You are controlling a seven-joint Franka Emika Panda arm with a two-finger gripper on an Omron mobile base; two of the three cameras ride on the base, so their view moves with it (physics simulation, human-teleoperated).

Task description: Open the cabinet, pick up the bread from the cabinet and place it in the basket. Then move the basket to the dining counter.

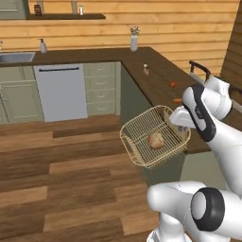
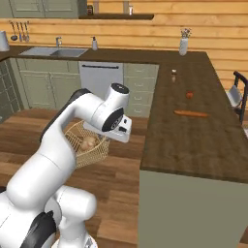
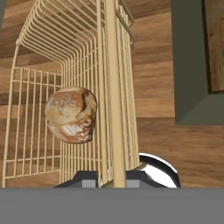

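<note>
Basket (image 1: 153, 137) hangs in the air over the floor, just beside the desk (image 2: 193, 126), with the gripper (image 3: 114, 177) clenched on its rim. Bread (image 3: 71, 114) lies inside, against the mesh. The basket looks tilted and is held only at one edge, so I think it could swing or slip during the lift, and the bread could roll out. It may also knock the desk edge. The fingertips are mostly hidden behind the rim, so the contact is hard to make out.

arm bent at the elbow, wrist extended beside the basket (image 1: 142, 142); gripper (image 3: 114, 178) closed on the basket rim, holding the basket off the floor.
</note>
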